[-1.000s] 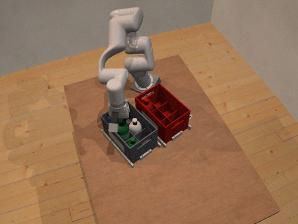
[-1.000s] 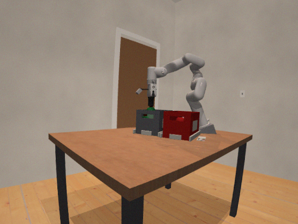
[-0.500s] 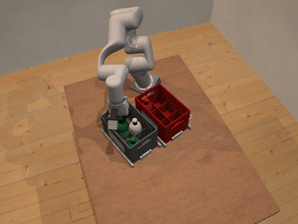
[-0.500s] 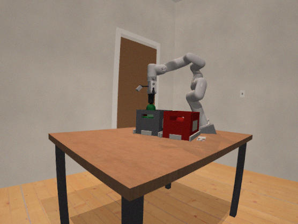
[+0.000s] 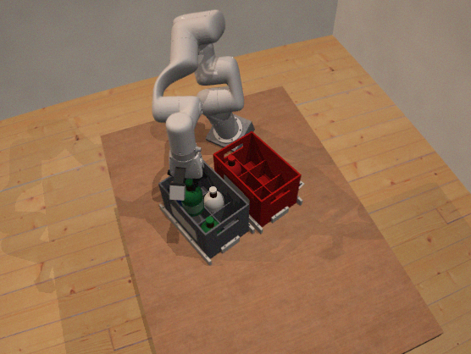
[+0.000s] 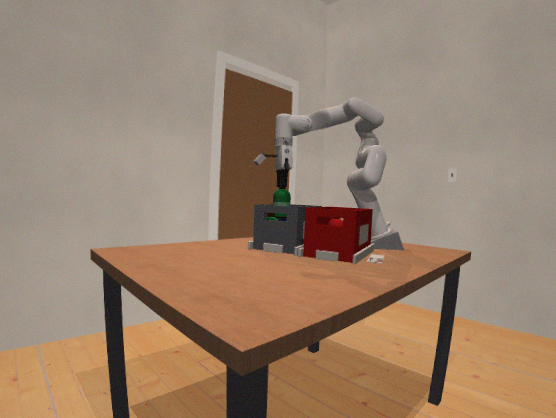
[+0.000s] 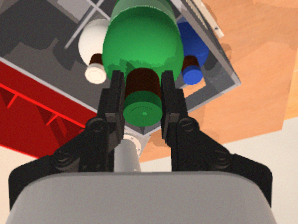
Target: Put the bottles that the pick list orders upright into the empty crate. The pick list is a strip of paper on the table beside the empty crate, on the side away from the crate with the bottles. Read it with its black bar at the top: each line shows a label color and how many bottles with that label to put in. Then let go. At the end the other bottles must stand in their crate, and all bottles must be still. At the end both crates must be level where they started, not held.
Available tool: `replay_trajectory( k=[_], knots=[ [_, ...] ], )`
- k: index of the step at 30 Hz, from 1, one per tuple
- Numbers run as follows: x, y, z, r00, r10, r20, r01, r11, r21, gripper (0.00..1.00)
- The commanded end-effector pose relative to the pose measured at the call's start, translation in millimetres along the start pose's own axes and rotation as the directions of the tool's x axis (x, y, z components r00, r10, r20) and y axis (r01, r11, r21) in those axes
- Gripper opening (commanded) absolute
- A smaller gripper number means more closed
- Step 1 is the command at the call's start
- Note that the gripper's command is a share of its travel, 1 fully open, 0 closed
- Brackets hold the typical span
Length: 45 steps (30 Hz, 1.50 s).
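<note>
My gripper [image 7: 142, 85] is shut on the neck of a green bottle [image 5: 193, 198] and holds it upright, partly raised out of the grey crate [image 5: 205, 211]; its top shows above the crate rim in the exterior view [image 6: 281, 196]. In the grey crate also stand a white bottle [image 5: 213, 199], another green bottle [image 5: 209, 223] and a blue bottle [image 7: 192, 46]. The red crate [image 5: 257, 177] stands right beside it and holds one red bottle [image 5: 232, 164] in a back cell. The pick list [image 6: 375, 258] lies on the table beside the red crate; its lines are too small to read.
The arm's base [image 5: 230, 127] is mounted behind the crates. Both crates sit on light rails. The red crate's dividers leave several open cells.
</note>
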<state>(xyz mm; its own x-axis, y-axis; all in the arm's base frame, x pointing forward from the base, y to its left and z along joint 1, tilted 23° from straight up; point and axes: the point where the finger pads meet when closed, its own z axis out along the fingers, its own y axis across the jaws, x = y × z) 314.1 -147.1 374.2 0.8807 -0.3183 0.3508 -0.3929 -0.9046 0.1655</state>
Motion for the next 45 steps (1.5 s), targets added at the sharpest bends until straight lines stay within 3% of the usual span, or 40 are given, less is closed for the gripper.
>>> replay_trajectory(
  k=[1,45],
  knots=[
    [1,0,-5,1.0,0.001,-0.004,-0.001,1.0,0.0,0.0],
    [1,0,-68,1.0,0.001,-0.004,-0.001,1.0,0.0,0.0]
  ],
)
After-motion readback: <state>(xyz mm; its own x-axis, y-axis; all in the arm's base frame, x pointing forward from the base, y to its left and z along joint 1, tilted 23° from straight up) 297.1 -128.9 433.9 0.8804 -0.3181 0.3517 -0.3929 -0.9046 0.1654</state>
